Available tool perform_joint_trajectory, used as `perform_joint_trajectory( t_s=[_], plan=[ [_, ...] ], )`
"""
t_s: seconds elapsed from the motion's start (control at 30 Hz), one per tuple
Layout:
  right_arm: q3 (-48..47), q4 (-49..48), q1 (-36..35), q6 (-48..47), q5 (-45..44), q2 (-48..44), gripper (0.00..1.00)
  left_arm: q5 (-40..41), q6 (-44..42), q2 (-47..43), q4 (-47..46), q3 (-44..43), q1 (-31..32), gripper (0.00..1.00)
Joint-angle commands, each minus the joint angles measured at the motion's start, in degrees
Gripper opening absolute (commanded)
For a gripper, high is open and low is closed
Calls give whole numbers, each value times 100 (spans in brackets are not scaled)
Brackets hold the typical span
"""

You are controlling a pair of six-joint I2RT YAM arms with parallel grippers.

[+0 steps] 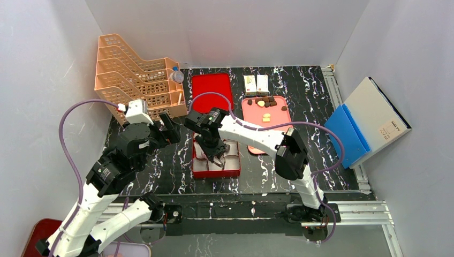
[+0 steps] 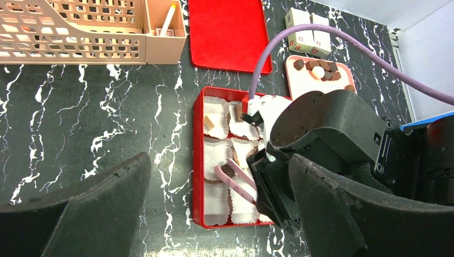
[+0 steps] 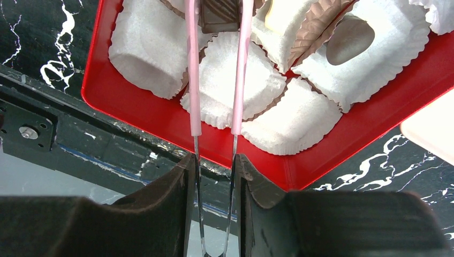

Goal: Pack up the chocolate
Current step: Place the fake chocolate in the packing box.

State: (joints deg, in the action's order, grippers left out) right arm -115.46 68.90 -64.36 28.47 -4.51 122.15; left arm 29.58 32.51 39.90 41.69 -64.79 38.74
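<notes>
Now, your red box (image 1: 193,158) sits mid-table, and the pink tray (image 1: 273,126) at its 1 o'clock has more chocolate (image 1: 265,101). Your left gripper (image 1: 170,127) hangs wide open at 10 o'clock. Your right gripper (image 3: 214,176) holds the tweezers (image 3: 191,80). They stand open around a dark piece (image 3: 219,15) in a white cup (image 3: 225,80). Squeeze them closed on the piece, then let go softly.
</notes>
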Motion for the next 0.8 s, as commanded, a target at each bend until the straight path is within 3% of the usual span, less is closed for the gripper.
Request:
perform_joint_trajectory(
  t_s=[0.0,0.77],
  plan=[
    [-276,18,23,-26,-65,-24,37,153,-89,-39,129,-206,11,98],
    [395,-297,94,-56,74,-101,38,134,-122,60,98,-157,17,98]
  ],
)
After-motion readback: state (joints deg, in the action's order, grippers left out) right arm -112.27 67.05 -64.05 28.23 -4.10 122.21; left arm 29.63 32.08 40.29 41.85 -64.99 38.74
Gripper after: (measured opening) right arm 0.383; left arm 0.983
